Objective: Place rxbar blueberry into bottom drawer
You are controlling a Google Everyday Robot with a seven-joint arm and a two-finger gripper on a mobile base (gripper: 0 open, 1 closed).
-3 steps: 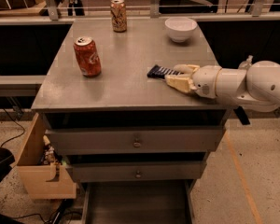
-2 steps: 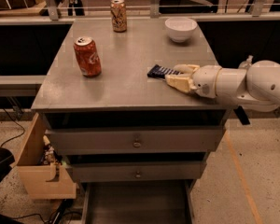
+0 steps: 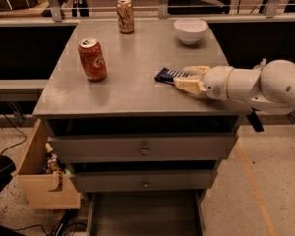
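Observation:
The rxbar blueberry (image 3: pixel 168 74) is a dark-blue flat wrapper with white stripes. It lies on the grey cabinet top (image 3: pixel 132 87), right of the middle. My gripper (image 3: pixel 191 77) reaches in from the right, low over the top, at the bar's right end, which it covers. The bottom drawer (image 3: pixel 142 215) is pulled out at the foot of the cabinet and shows its dark grey tray.
A red soda can (image 3: pixel 92 59) stands at the left of the top, a tan can (image 3: pixel 125 15) at the back, a white bowl (image 3: pixel 191 30) at the back right. Two upper drawers with round knobs (image 3: pixel 144 151) are shut. A wooden box (image 3: pixel 42 176) stands left of the cabinet.

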